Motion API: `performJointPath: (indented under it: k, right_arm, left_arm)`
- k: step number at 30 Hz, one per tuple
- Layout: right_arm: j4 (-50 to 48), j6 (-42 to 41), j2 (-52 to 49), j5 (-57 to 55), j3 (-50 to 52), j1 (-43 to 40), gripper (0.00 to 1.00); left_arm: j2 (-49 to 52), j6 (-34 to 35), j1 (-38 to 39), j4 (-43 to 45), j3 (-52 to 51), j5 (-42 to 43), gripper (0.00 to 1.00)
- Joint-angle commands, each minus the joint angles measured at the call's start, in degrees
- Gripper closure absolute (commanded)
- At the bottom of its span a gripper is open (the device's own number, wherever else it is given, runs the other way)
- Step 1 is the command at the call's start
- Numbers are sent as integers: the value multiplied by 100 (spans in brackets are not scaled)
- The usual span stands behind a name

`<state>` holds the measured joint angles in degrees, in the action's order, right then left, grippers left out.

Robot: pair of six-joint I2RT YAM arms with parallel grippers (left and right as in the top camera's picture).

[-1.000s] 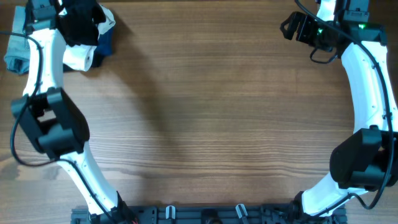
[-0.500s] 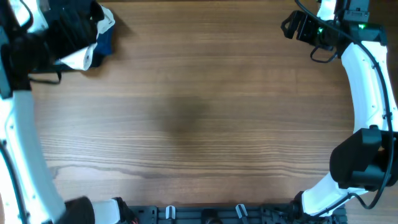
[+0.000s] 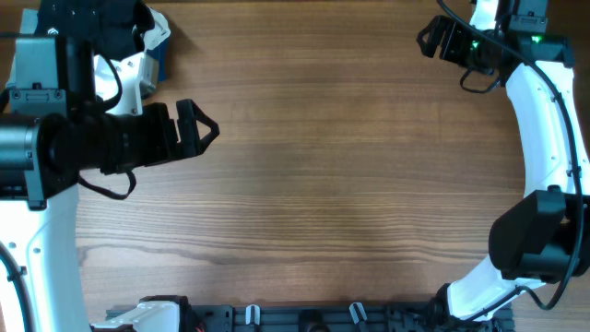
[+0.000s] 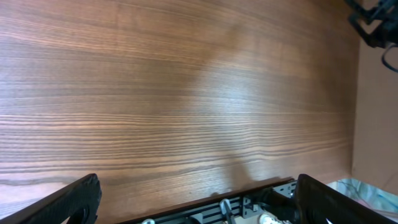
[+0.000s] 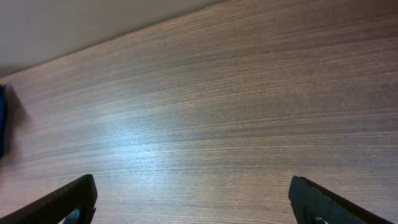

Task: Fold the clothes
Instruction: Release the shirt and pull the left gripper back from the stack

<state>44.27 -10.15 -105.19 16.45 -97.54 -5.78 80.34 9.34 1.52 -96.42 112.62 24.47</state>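
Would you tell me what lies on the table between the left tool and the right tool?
Nothing; in the overhead view, the stretch from the left tool to the right tool is bare wooden table.

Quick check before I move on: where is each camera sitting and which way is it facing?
Overhead: above the table, looking straight down; both arms, open left gripper, garment pile in the far left corner.
Left wrist: over bare wood, facing the right gripper; own fingertips at bottom corners.
Right wrist: facing bare wood toward a navy garment edge; own fingertips show.
Shared: overhead and left wrist both show the right gripper.
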Motion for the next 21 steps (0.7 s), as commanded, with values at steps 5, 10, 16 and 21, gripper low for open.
performJointPath:
  k: [5,10,16,21]
  right_arm:
    - [-11,98,-151,-55,48,24,0]
    - [-11,101,-151,-55,48,24,0]
    - [-11,103,-151,-55,48,24,0]
    - [-11,101,-151,-55,48,24,0]
  left_arm:
    - [26,-28,133,214,-201,-1191,0]
    - [-155,-1873,229,1792,-1397,-1346,0]
    - [-1432,-2433,166,5021,-4321,-1331,0]
    - [-2754,-2391,-4,7075,-6675,-931,0]
